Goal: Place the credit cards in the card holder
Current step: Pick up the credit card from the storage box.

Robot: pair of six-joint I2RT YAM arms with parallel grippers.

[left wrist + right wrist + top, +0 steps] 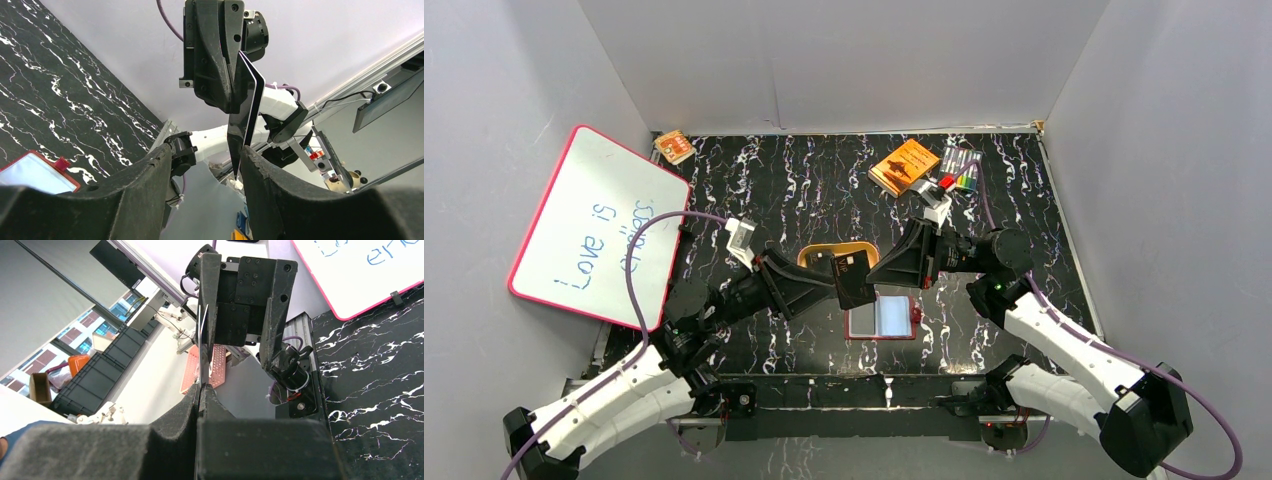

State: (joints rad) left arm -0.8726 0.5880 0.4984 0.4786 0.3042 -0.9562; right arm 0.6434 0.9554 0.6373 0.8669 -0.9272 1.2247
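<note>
Above the holder [866, 322], my right jaws clamp the card [852, 282] so my left jaws, apart, can take it.

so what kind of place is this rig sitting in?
Looks like a lab test cell, probably in an office building: grey panel walls box in a black marbled table, and the right wrist view shows black crates and windows beyond.

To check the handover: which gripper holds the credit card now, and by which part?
The right gripper pinches the credit card by one end; its other end lies by the open left gripper, unclamped.
</note>
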